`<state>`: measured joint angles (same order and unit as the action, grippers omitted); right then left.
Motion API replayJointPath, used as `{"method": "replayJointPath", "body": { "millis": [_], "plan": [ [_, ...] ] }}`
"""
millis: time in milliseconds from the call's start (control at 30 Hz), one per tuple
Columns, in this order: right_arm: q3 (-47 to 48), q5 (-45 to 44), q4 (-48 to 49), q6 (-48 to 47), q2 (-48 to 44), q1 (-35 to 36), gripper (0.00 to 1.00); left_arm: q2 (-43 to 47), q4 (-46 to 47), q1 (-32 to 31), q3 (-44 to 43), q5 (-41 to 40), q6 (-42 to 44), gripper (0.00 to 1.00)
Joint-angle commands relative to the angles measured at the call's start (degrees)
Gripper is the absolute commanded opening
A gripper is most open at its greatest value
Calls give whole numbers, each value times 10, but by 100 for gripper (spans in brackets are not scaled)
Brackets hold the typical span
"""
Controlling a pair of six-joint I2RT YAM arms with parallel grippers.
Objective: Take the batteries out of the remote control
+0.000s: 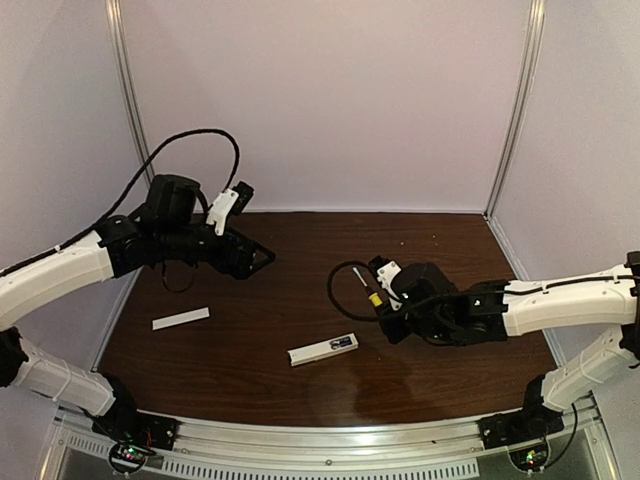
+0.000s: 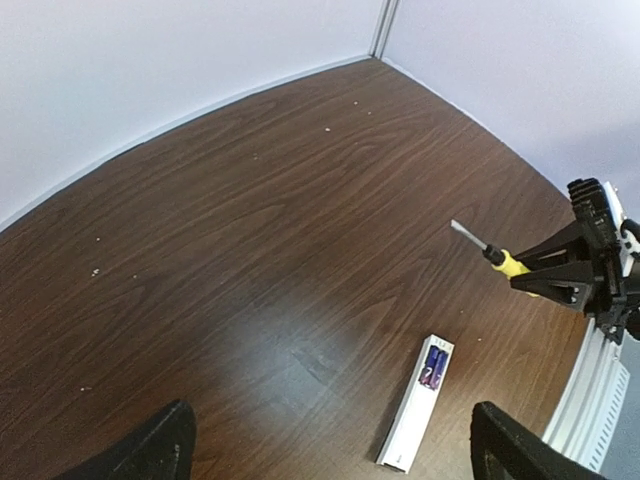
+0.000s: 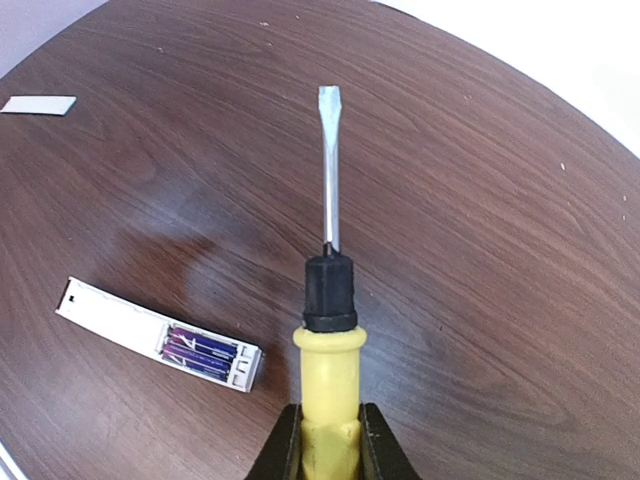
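Clamped on the screwdriver (image 3: 328, 300), the right gripper (image 3: 330, 432) hovers with the remote control (image 3: 115, 322) and its exposed batteries (image 3: 200, 350) to its left, the blade best levered under a cell's end; the left gripper (image 1: 256, 258) hangs wide open, empty.

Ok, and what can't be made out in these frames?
Batteries in the remote control: markings too small in every view.
Screwdriver handle end: cut by the right wrist view's bottom edge, between the right gripper's fingers.
Left gripper: only fingertips show at the left wrist view's bottom edge.
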<state>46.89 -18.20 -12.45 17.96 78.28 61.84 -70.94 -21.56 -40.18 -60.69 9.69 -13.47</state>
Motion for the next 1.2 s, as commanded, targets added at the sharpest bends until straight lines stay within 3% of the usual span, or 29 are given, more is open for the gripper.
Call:
{"method": "replayJointPath", "body": {
  "millis": [0, 467, 767, 1167],
  "plan": [
    [8, 21, 50, -62, -21, -3, 0, -5, -3, 24, -31, 115, -3, 97],
    [-15, 130, 144, -195, -53, -3, 0, -66, 5, 28, -69, 288, -34, 93],
    [-39, 206, 173, -259, -67, -3, 0, -110, 20, 28, -59, 345, -32, 88],
    [-28, 229, 171, -268, -47, 1, 0, -148, 76, 17, -54, 386, -66, 80]
  ]
}}
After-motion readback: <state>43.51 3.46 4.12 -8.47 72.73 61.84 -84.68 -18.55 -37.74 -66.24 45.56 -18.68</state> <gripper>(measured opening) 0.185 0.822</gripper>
